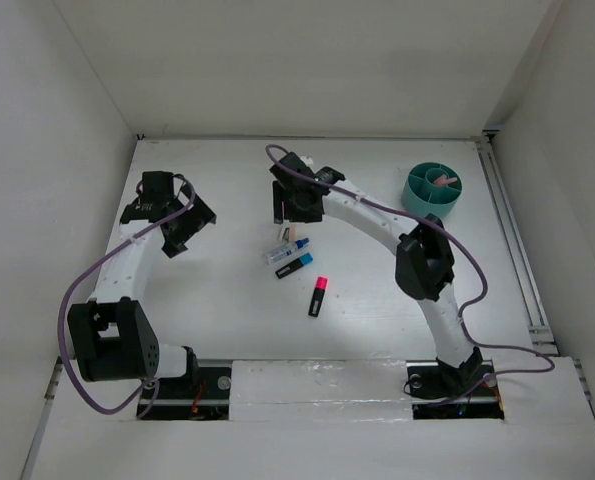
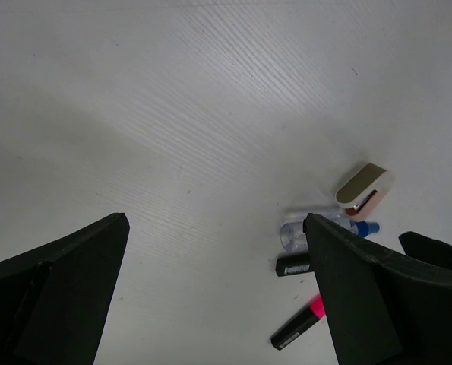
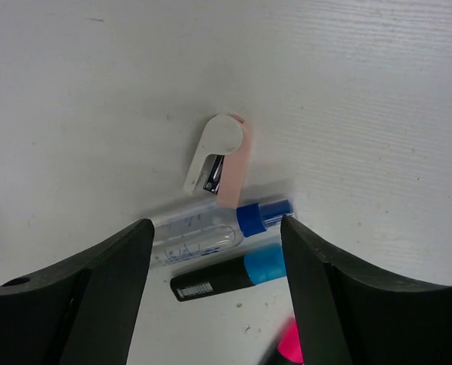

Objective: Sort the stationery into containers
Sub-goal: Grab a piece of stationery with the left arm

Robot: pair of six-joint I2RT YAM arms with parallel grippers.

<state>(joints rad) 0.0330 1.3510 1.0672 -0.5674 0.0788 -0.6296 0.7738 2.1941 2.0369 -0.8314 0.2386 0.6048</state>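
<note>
While left tool (image 2: 216,220) and right tool (image 3: 216,222) gape, 2 highlighters (image 1: 295,266) (image 1: 318,296), 1 clear tube (image 3: 199,236), 1 white-pink block (image 3: 218,156), 1 teal cup (image 1: 408,190)

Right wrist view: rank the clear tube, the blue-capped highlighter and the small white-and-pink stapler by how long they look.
1. clear tube: longest.
2. blue-capped highlighter: somewhat shorter, though its cap end may be partly covered.
3. white-and-pink stapler: shortest, but wider than both.

Overhead and both downward wrist views share the stationery (image 1: 282,253).
</note>
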